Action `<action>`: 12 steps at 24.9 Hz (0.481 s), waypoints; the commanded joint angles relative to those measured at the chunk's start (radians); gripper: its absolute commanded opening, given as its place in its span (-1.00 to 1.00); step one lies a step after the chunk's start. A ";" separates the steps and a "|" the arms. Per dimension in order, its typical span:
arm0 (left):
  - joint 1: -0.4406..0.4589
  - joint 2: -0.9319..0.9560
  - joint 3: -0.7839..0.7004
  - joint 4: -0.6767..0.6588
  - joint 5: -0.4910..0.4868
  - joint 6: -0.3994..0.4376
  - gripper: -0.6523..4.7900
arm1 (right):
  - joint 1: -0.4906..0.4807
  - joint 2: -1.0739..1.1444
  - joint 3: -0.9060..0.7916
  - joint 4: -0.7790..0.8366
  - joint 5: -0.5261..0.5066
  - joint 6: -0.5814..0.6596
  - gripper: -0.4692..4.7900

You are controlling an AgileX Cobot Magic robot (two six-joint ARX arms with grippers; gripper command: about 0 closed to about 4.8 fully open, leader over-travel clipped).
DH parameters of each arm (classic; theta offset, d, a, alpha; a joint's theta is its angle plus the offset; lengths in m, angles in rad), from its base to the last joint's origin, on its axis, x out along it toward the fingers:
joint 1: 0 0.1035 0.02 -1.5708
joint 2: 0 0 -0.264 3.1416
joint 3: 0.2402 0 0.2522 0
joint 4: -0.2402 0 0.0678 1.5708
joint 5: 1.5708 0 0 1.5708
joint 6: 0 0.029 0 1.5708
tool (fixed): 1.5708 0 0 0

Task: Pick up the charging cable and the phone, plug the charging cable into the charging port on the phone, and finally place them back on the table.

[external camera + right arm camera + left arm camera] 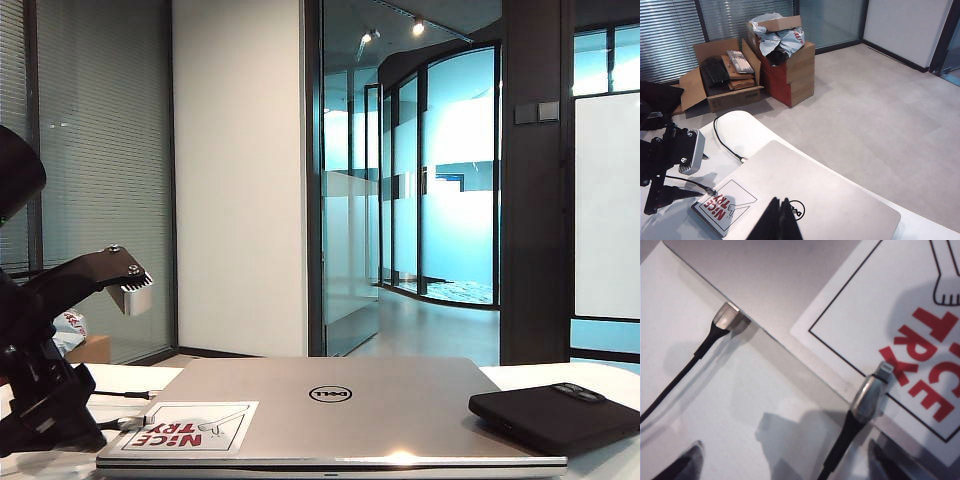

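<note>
Left end effector [785, 460] hung wide over the cable [867, 400]; right end effector [777, 220], above the laptop [840, 200], was closed, empty.

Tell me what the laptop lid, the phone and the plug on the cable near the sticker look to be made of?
The Dell laptop lid looks like brushed silver metal, with a soft sheen; it may be painted plastic. The phone looks matte black, probably plastic or a rubbery case, with almost no glare. The charging cable ends in a shiny silvery plug shell, likely metal, on a black, rubbery-looking cord.
</note>
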 commanded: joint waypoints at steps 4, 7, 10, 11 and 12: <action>0.000 -0.001 0.002 0.014 0.005 0.001 0.77 | 0.001 -0.002 0.007 0.026 -0.001 -0.003 -0.83; 0.000 -0.001 0.002 0.014 0.005 0.006 0.78 | 0.001 -0.002 0.007 0.026 -0.001 -0.003 -0.83; 0.000 -0.001 0.002 0.014 0.005 0.013 0.78 | 0.001 -0.002 0.007 0.026 -0.001 -0.003 -0.83; 0.000 -0.001 0.002 0.014 0.005 0.013 0.78 | 0.001 -0.002 0.007 0.026 -0.001 -0.003 -0.83; 0.000 0.000 0.002 0.014 0.005 0.013 0.78 | 0.001 -0.002 0.007 0.026 -0.001 -0.003 -0.83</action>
